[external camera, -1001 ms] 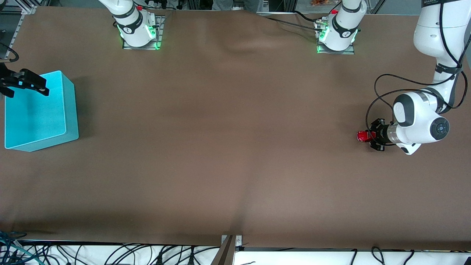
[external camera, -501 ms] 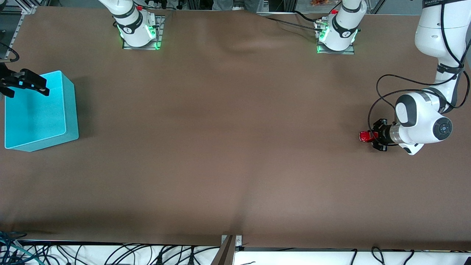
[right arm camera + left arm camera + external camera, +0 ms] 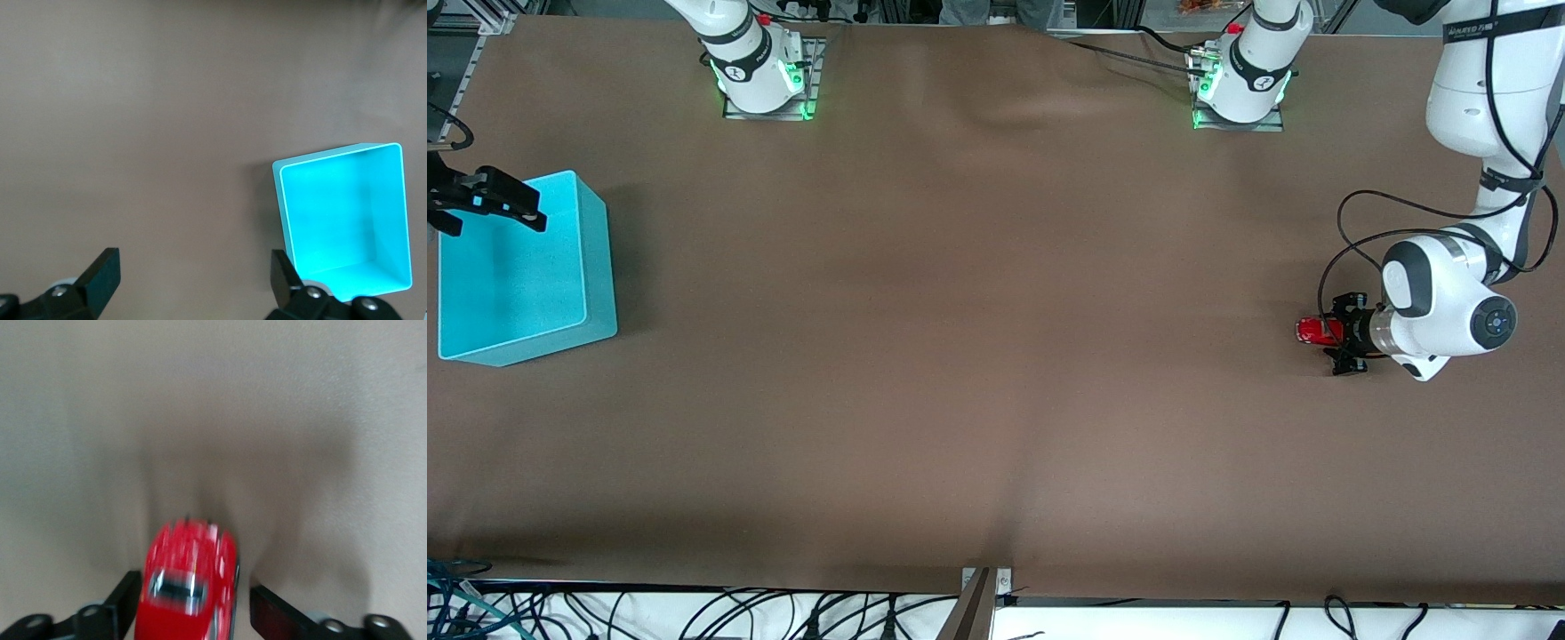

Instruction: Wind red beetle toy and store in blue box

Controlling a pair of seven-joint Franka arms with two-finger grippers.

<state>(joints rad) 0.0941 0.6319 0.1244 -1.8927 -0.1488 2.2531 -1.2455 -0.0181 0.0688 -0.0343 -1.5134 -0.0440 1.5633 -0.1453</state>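
My left tool (image 3: 1336,334) straddles the red beetle toy (image 3: 1312,330), fingers parted, ungripped; it may roll, missing the blue box (image 3: 600,267). Right tool (image 3: 489,203) waits open above that.

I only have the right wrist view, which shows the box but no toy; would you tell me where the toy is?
Observer: The toy sits on the table at the left arm's end; the box is at the right arm's end.
Operator: Is the left arm holding it?
Observer: The left end effector straddles it low over the table, fingers open, with a gap showing on one side.
Operator: Where does my end effector hang?
Observer: The right end effector, open, is over the box's rim in the front view.
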